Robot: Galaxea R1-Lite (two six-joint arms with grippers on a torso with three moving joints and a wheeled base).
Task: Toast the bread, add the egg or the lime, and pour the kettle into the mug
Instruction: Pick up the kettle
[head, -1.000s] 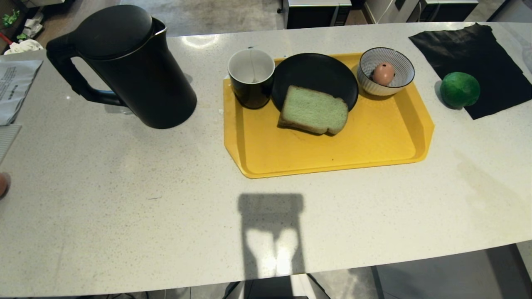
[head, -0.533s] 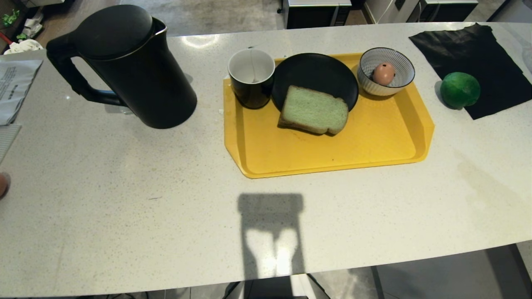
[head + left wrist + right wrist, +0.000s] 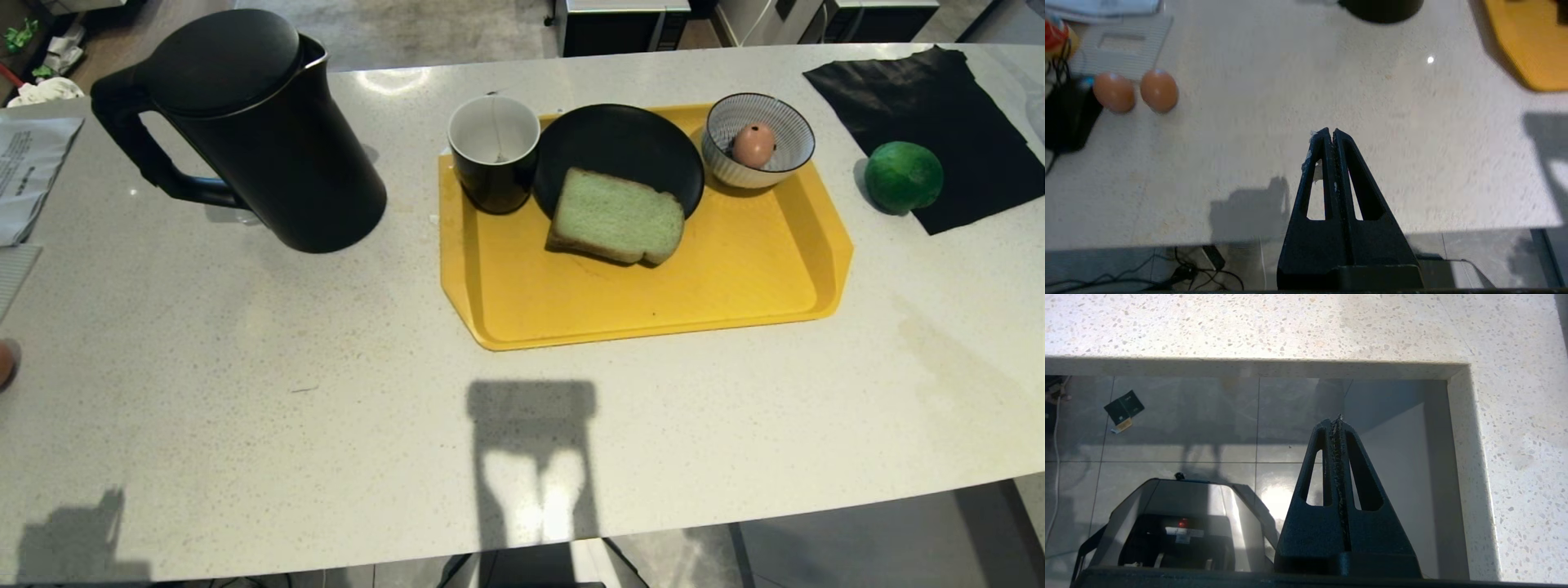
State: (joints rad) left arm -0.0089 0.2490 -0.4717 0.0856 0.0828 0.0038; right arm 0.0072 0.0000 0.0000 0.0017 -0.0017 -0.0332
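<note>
The black kettle [image 3: 245, 122] stands at the counter's back left, handle to the left. On a yellow tray [image 3: 653, 302] are the black mug [image 3: 494, 151] with a tea-bag string, and the pale green bread [image 3: 616, 216] resting half on a black plate [image 3: 618, 131]. The egg [image 3: 753, 144] lies in a striped bowl [image 3: 796, 143] on the same tray. The lime [image 3: 903, 176] sits right of the tray. My left gripper [image 3: 1331, 131] is shut and empty over the counter's near left edge. My right gripper [image 3: 1337, 421] is shut and empty, just past the counter edge.
A black cloth [image 3: 931, 114] lies at the back right under the lime's edge. Papers [image 3: 28, 175] lie at the far left. Two more brown eggs [image 3: 1137, 92] and a ribbed grey mat [image 3: 1122, 49] are on the counter's left. The robot's base [image 3: 1167, 526] stands on the floor.
A shadow has appeared on the counter's near left corner in the head view, cast by something out of the frame. Nothing on the counter has moved.
</note>
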